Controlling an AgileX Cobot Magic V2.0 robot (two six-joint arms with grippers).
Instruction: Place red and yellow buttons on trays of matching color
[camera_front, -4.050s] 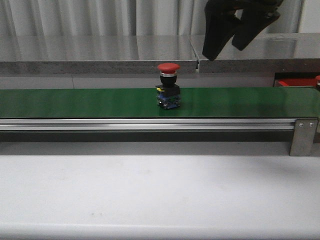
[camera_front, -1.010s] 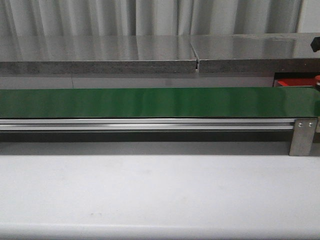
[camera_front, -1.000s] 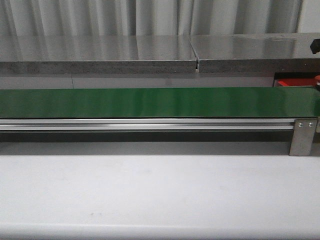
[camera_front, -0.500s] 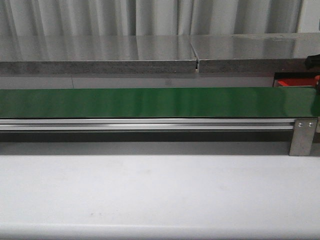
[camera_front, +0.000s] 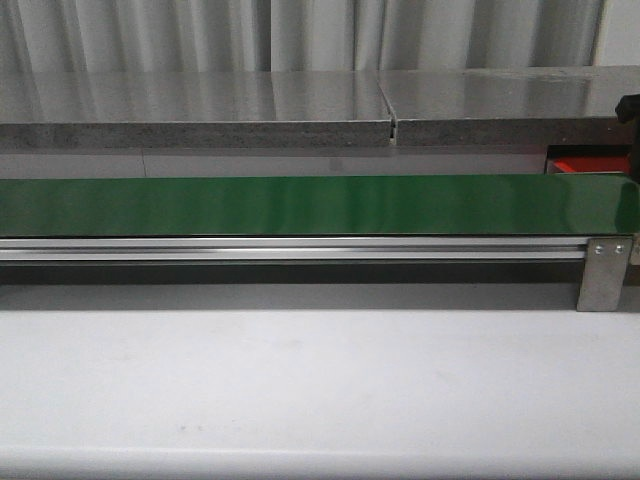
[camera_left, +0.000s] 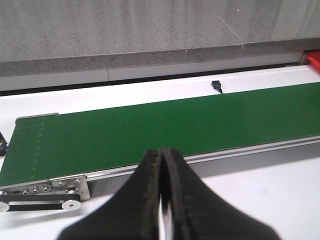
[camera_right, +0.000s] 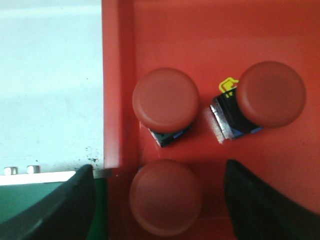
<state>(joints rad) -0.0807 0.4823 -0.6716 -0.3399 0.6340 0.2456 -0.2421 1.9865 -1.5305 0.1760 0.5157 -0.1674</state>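
Spread wide, right gripper (camera_right: 159, 200) straddles one of three red buttons (camera_right: 165, 196) crowding the red tray's wall (camera_right: 118, 85); left gripper (camera_left: 161, 165), clenched, hangs over the green belt's near edge (camera_left: 150, 132)

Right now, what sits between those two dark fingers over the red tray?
In the right wrist view, a red button stands in the red tray between the open right gripper fingers.

The belt (camera_front: 300, 205) is plain dark green with a silver rail (camera_front: 290, 250). The tray (camera_right: 210, 35) is bright red-orange; three buttons (camera_right: 166, 100) in it have dull red caps, with blue and black bases on two.
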